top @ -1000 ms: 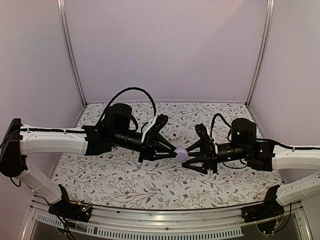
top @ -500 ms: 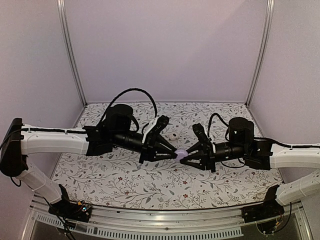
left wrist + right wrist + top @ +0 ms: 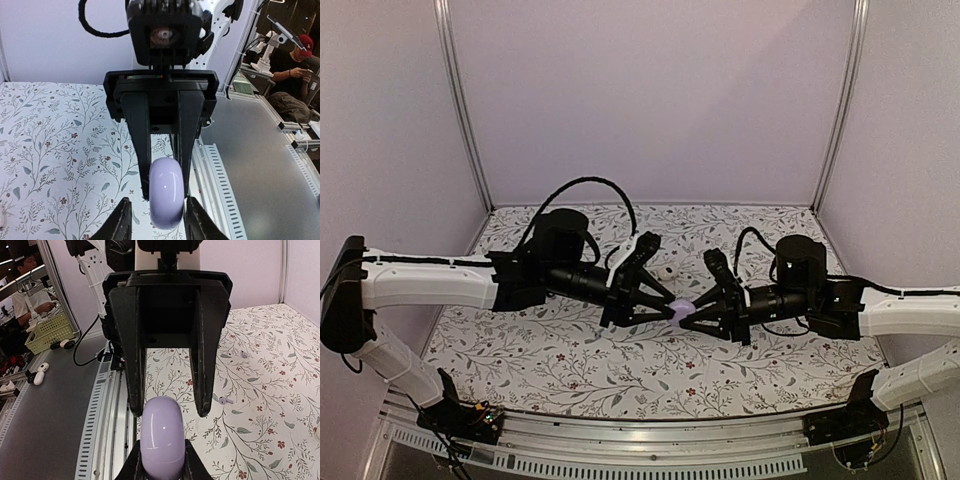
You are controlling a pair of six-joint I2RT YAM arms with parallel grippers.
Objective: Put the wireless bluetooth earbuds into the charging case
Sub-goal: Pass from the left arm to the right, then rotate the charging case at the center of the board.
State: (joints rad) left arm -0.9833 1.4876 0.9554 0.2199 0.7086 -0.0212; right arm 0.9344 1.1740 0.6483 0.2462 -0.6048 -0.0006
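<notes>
The charging case (image 3: 680, 308) is a purple rounded shell, closed and held in the air above the table's middle where both grippers meet. My right gripper (image 3: 161, 467) is shut on the case (image 3: 161, 435), its fingers pressed against both sides. My left gripper (image 3: 160, 225) is open, with small gaps between its fingers and the case (image 3: 166, 192). Two tiny pale purple earbuds (image 3: 221, 401) (image 3: 243, 354) lie on the floral tablecloth behind the left arm, apart from each other.
The floral cloth (image 3: 570, 365) covers the table, walled in by pale panels at the back and sides. A slotted aluminium rail (image 3: 650, 458) runs along the near edge between the arm bases. A small pale object (image 3: 1, 218) shows at the left wrist view's edge.
My right gripper has shut on the purple case. My left gripper, which was clamping the case, has parted its jaws slightly.
</notes>
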